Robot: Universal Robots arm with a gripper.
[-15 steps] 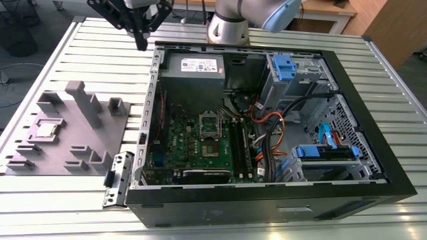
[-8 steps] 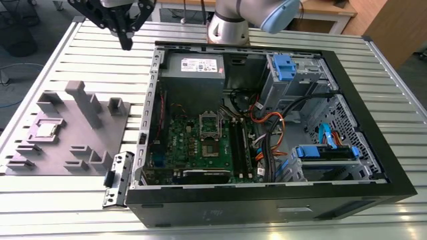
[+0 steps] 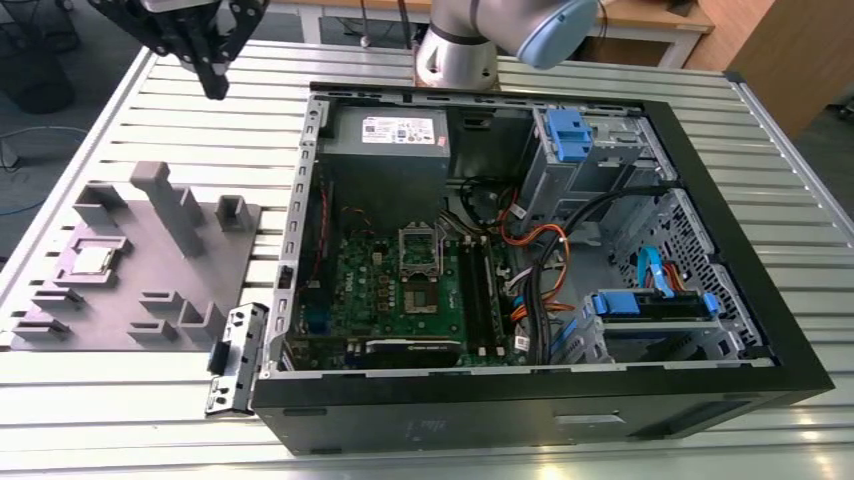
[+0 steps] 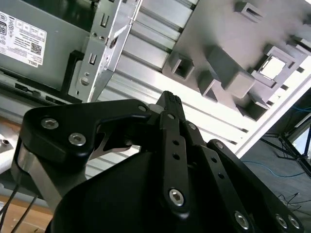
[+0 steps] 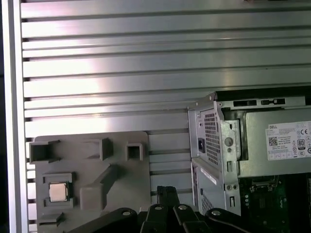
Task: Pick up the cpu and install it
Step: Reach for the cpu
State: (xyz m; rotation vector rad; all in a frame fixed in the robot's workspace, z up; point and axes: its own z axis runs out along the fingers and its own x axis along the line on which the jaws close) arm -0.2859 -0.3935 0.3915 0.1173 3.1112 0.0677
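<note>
Cpu [image 3: 91,262] lies in the grey tray [image 3: 160,272] on the table [image 3: 160,400]. Judged light, stiff and fragile, best gripped by opposite edges. Pincer [image 3: 211,88] hangs well apart, closed, empty.

Your arm [image 3: 470,45] is showing its grey, blue-capped joint at the exterior view's top, and your gripper [image 3: 214,85] is hanging off to that view's left, pointing straight down, its black fingers [image 4: 171,145] pressing together at the tips.
</note>
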